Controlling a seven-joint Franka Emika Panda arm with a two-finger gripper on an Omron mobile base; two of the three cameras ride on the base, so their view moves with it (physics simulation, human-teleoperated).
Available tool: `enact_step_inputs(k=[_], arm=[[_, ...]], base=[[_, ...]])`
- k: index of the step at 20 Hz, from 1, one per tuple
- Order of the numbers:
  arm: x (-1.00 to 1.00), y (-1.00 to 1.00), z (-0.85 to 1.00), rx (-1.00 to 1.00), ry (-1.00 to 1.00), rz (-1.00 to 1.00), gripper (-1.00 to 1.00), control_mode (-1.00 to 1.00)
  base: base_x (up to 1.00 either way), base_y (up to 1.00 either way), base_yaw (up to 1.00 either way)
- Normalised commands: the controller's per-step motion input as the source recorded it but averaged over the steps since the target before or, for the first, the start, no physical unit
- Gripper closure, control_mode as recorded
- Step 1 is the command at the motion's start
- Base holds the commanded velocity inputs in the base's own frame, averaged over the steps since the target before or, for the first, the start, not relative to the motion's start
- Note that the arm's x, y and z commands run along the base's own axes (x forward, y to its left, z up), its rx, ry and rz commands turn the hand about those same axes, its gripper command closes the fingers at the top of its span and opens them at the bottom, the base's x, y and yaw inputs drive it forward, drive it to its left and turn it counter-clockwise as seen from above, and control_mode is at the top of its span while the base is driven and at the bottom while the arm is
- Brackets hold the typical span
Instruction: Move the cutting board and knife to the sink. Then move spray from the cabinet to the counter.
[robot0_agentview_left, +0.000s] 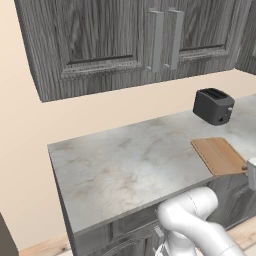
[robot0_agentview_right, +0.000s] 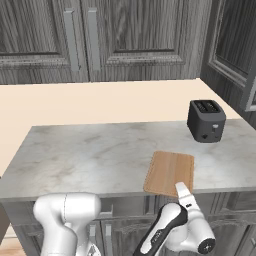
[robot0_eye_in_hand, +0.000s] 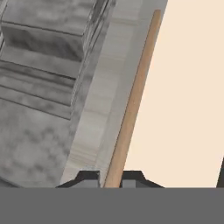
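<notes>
The marbled counter ran beneath dark grey wood-grain wall cabinets with silver bar handles, against a cream wall. A black toaster stood near the back. The cutting board lay flat at the counter's front edge, its near end just over the lip. The gripper met that end, and the jaws were clenched on the board's thin edge, seen edge-on in the hand view.

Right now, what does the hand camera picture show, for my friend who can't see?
The end effector is closed on the thin edge of the wooden cutting board, seen side-on. Grey cabinet fronts are on one side.
</notes>
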Motion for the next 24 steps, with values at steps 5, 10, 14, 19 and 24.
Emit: enact_step_inputs(k=[5, 10, 14, 19, 24], arm=[[-0.56, 0.00, 0.78, 0.02, -0.28, 0.00, 1.00, -1.00], [-0.59, 0.01, 0.94, 0.00, -0.29, 0.00, 1.00, -1.00], [-0.71, 0.13, 0.98, 0.00, -0.21, 0.00, 1.00, -1.00], [-0.67, 0.41, 0.71, 0.00, -0.03, 0.03, 1.00, -1.00], [-0.69, 0.65, 0.39, -0.07, 0.00, 0.10, 1.00, -1.00]], base=[[0.00, 0.00, 0.00], [0.00, 0.00, 0.00], [0.00, 0.00, 0.00], [0.00, 0.00, 0.00], [0.00, 0.00, 0.00]])
